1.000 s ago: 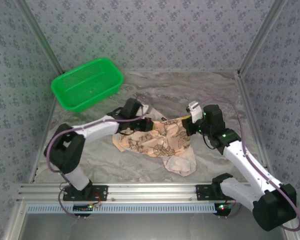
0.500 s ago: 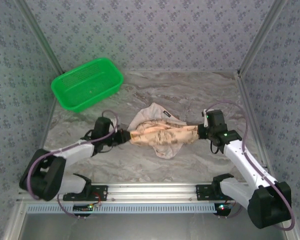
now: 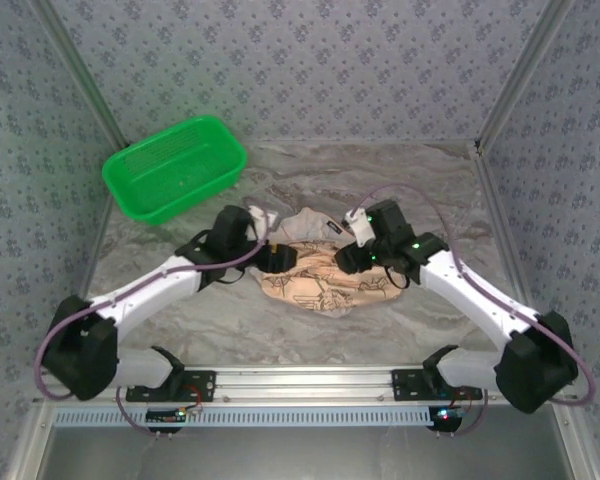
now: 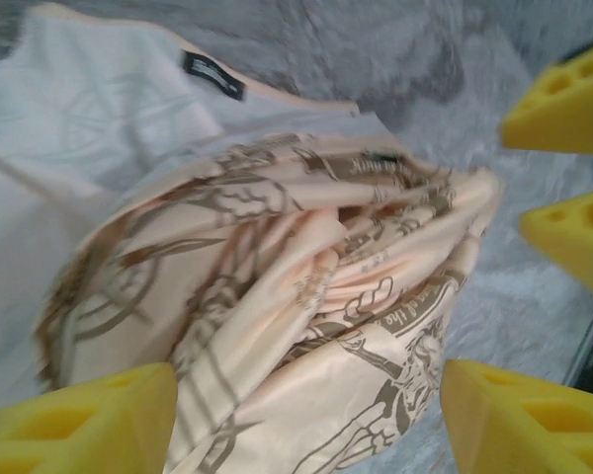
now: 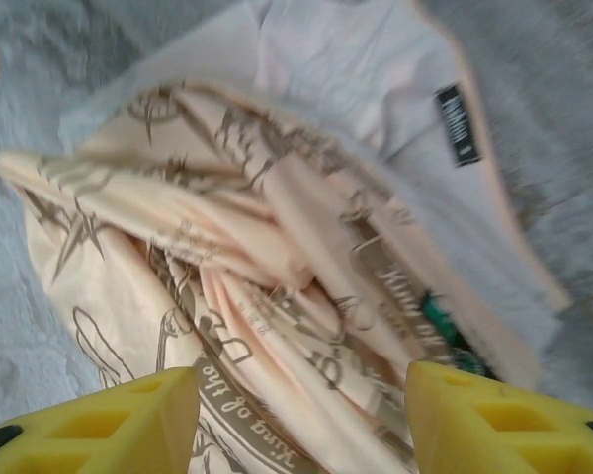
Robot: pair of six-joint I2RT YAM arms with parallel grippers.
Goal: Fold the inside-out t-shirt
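While the t-shirt (image 3: 318, 282) sits in a crumpled heap at the middle of the marble-patterned table (image 3: 430, 190), well apart from the green basket (image 3: 175, 168) in the far left corner, the left gripper (image 3: 280, 257) is at the heap's left end and the right gripper (image 3: 346, 258) at its right end. They face each other across the cloth. From the left wrist, the yellow fingers (image 4: 79, 420) stand wide apart, with printed folds bulging up between them (no pinch on the cloth). It's the same on the right wrist: fingers (image 5: 504, 420) spread, the bunched print lying in the gap. Pale reverse cloth shows at the far side of the heap, with a small black label (image 4: 213, 75) on it.
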